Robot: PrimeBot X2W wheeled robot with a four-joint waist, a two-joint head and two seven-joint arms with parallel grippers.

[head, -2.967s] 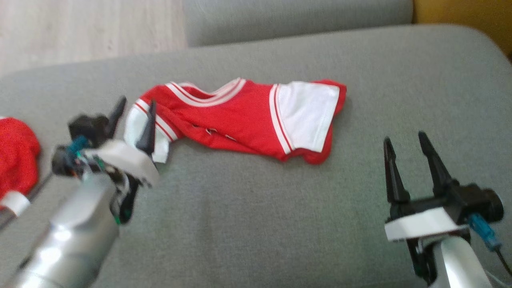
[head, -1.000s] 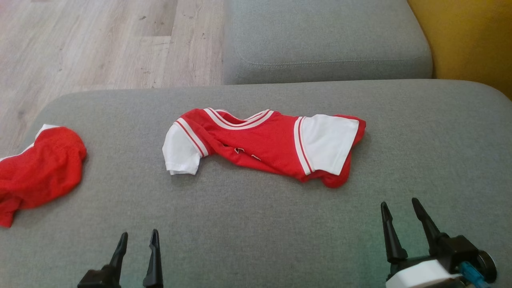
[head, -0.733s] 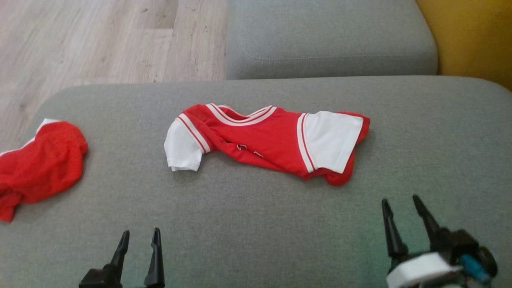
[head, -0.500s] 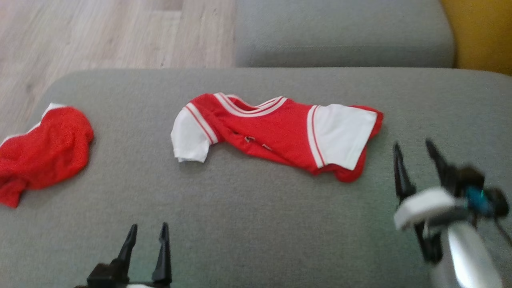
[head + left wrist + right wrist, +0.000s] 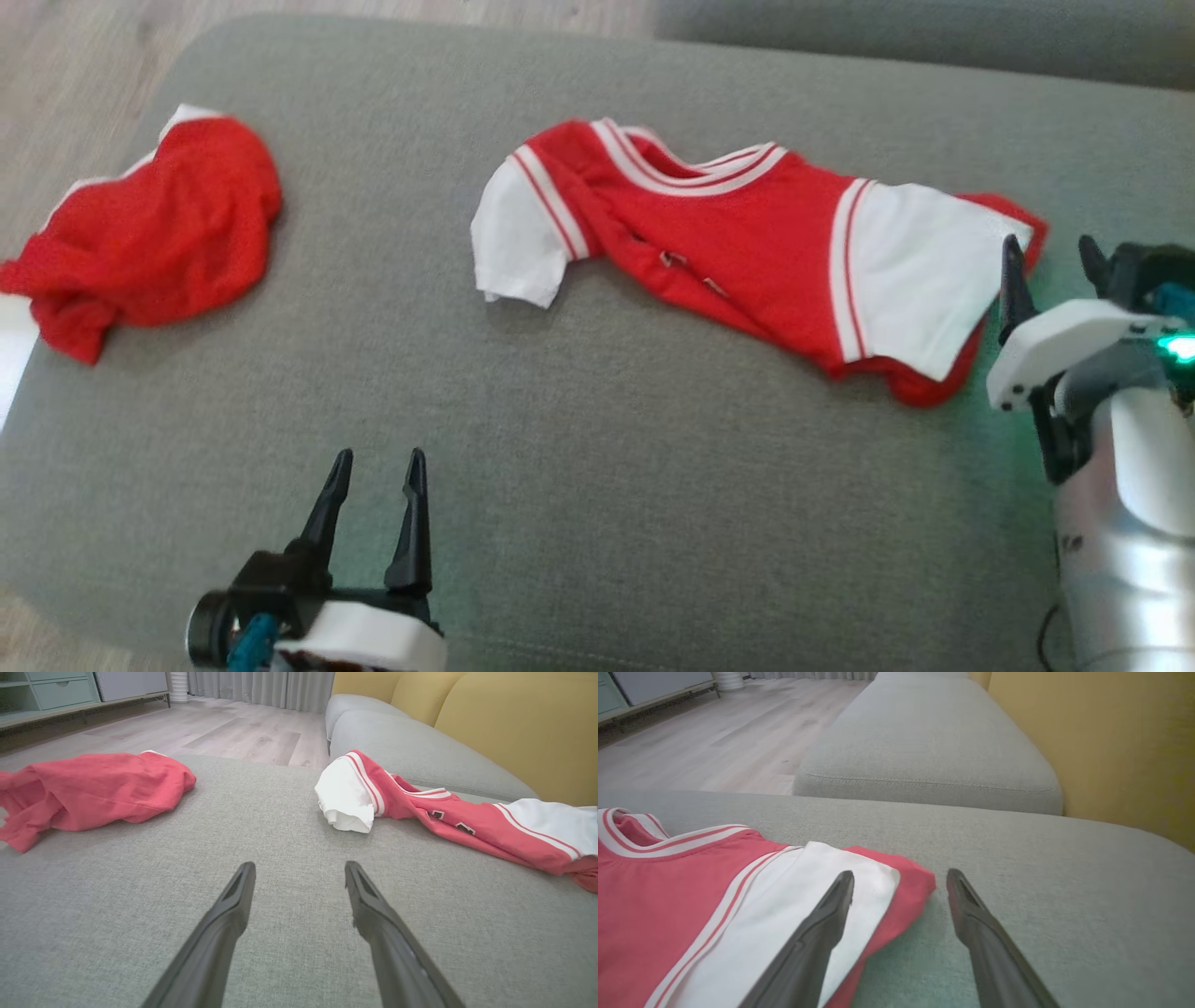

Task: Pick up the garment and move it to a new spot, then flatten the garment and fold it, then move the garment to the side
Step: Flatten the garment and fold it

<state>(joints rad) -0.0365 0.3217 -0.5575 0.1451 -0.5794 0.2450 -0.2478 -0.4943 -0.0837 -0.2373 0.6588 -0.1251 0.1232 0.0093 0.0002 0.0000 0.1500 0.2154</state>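
**Left gripper** (image 5: 379, 455). Nearest item, low in the head view. It sits over the bare grey sofa cushion (image 5: 607, 504) with its fingers spread wide and holding nothing, well short of any cloth.

**Right gripper** (image 5: 1047, 245). Fingers wide and empty, at the right end of the jersey. In its wrist view one finger overlies the white sleeve (image 5: 794, 891) and the other is over bare cushion just beside the red hem. Whether the tips touch the fabric cannot be told.

**Jersey** (image 5: 747, 243). Red, with white short sleeves and a striped collar.
- Position: lies crosswise on the middle of the cushion, bunched and partly doubled over, not flat.
- Handling (judged): light, soft and limp, so it should sag from any single hold. Not fragile.
- Where to hold (judged): the two sleeve ends or shoulder seams, one per gripper, pinching through both layers so the body hangs spread.

**Crumpled red garment** (image 5: 159, 224). Near the cushion's left edge, well apart from the jersey.

**Beyond.** A second grey cushion (image 5: 924, 742), a yellow backrest (image 5: 1111, 742) and a wood floor (image 5: 224, 728).
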